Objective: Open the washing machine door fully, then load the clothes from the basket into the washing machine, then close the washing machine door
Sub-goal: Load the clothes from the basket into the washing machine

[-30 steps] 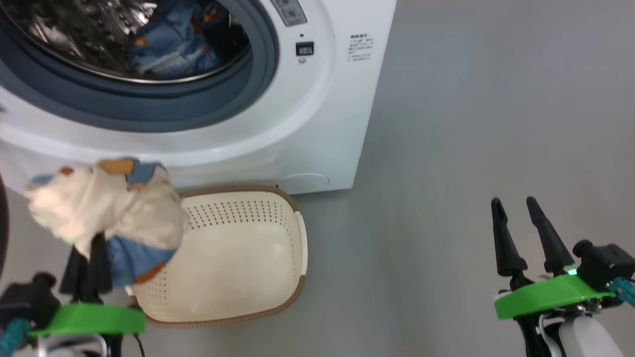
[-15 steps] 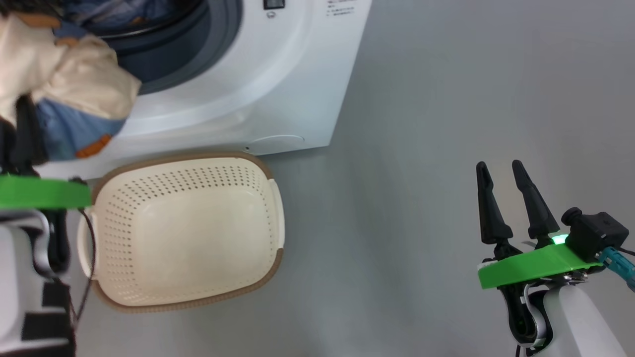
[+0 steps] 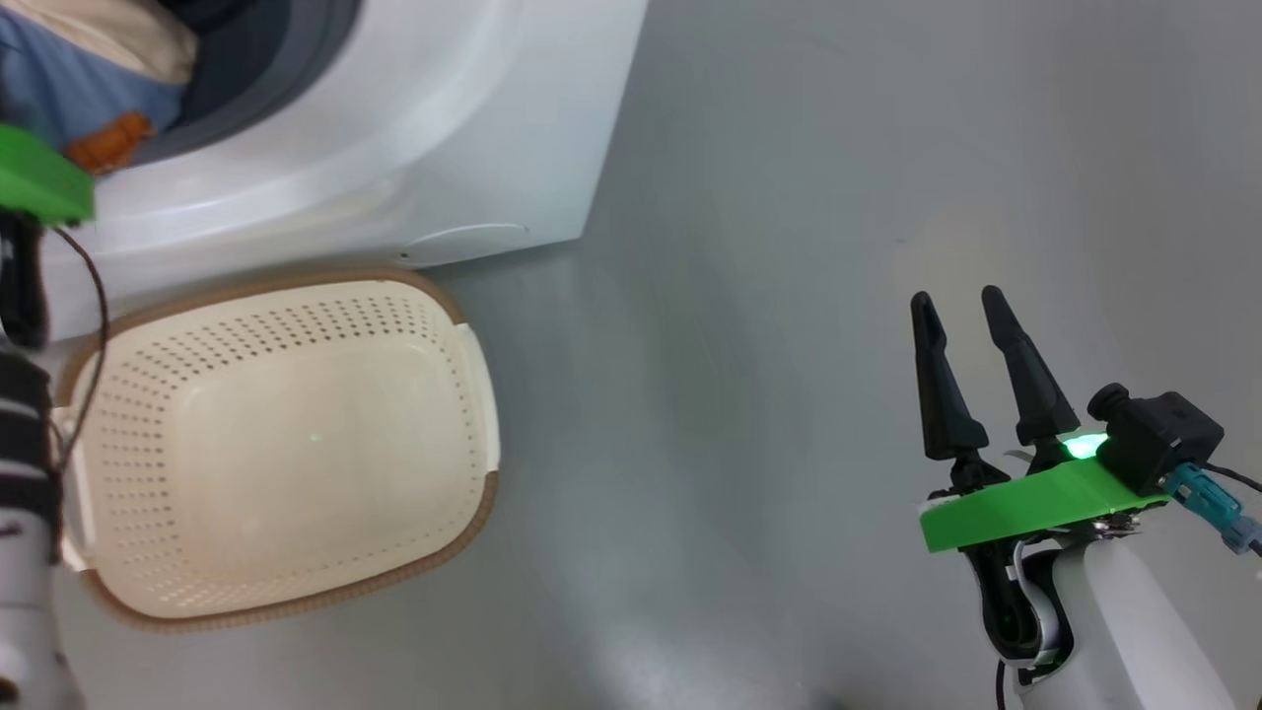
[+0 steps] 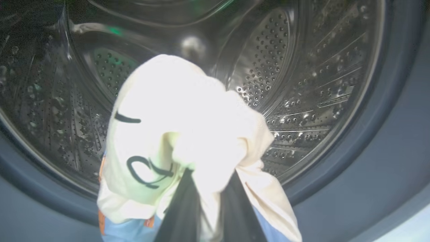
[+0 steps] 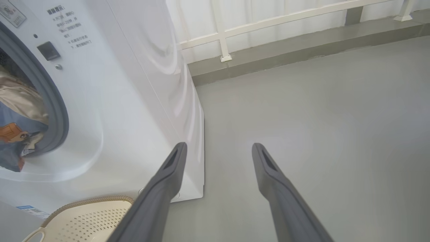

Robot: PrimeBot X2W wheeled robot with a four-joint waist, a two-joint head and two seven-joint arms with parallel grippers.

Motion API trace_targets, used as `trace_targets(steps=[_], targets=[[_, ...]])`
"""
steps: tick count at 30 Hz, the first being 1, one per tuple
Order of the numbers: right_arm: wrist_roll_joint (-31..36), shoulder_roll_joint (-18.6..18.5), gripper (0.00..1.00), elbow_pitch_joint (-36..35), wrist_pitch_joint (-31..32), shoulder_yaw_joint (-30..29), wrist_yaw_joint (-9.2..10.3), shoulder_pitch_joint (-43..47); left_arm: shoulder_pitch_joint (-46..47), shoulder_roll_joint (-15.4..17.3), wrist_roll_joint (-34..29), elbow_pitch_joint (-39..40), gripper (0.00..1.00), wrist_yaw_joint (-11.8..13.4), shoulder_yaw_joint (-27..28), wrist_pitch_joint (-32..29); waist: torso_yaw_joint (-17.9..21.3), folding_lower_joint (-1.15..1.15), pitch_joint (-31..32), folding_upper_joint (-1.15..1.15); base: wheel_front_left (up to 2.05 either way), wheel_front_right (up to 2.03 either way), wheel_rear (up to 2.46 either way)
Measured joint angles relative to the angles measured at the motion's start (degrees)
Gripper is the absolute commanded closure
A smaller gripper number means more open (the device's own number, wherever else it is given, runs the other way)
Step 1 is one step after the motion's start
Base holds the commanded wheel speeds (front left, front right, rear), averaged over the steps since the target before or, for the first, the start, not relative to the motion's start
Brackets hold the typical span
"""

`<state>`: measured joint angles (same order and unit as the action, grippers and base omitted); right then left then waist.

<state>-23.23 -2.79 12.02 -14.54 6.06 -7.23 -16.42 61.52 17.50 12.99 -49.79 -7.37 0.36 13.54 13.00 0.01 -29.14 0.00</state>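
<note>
Clothes (image 3: 49, 94) show at the mouth of the machine (image 3: 444, 128) in the head view, a blue and cream bundle with an orange patch in the top left corner. The basket (image 3: 473, 414) below holds nothing: cream plastic dotted with holes, with a brown woven-look rim, on the smooth grey floor (image 3: 789, 296). The right tool (image 3: 956, 296) hangs well apart over the floor, its two dark tapered fingers spread and empty.

In the left wrist view the left tool (image 4: 210, 173) is pressed together on the clothes, pinching a fold of soft cream cloth with dark marks, and blue cloth hangs beneath. The bundle is in front of the shiny perforated steel drum (image 4: 302, 84), which is ringed by the grey rubber gasket (image 4: 376, 161). We judge that the step in hand is loading this bundle. To do it well we would carry it past the gasket lip and low into the drum before letting go, so no limp tail drapes over the rubber. Soft cloth may cling, so we would open wide and draw straight back.

In the right wrist view the spread fingers point at the floor beside the machine's glossy white side. Cream and blue cloth shows in the opening at the left edge.
</note>
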Motion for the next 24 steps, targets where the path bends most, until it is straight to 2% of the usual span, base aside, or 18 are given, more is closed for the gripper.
trace_targets(steps=[7, 13, 17, 22, 24], targets=[[-2.2, 0.1, 0.0, 0.0, 0.0, 2.4, 0.0, -1.1, 9.3, 2.6, 0.0, -9.9, 1.0, 0.0, -0.6, 0.1, 3.3, 0.0, -2.0, 0.0, 0.0, 0.0, 0.0], [-2.8, 0.2, 0.0, -0.4, 0.0, 3.1, 0.0, -1.1, 14.1, 5.1, -1.0, -13.3, 1.0, 0.0, -2.1, 0.7, 5.7, 0.0, -3.8, 0.0, 0.0, 0.0, 0.0], [-3.9, 0.2, 0.0, -0.7, 0.0, 3.1, 0.0, -1.3, 15.8, 5.9, -1.5, -12.6, 1.0, 0.0, -2.4, 0.8, 6.6, 0.0, -4.9, 0.0, 0.0, 0.0, 0.0], [-4.1, 0.3, 0.0, -1.2, 0.0, 3.1, 0.0, -2.1, 16.8, 6.7, -2.1, -3.1, 1.0, 0.0, -1.5, 1.1, 7.6, -0.01, -6.4, 0.0, 0.0, 0.0, 0.0], [-4.3, 0.3, 0.0, -1.2, 0.0, 3.2, 0.0, -2.2, 16.8, 6.8, -2.1, -1.6, 1.0, 0.0, -1.0, 1.2, 7.9, 0.0, -6.9, 0.0, 0.0, 0.0, 0.0]])
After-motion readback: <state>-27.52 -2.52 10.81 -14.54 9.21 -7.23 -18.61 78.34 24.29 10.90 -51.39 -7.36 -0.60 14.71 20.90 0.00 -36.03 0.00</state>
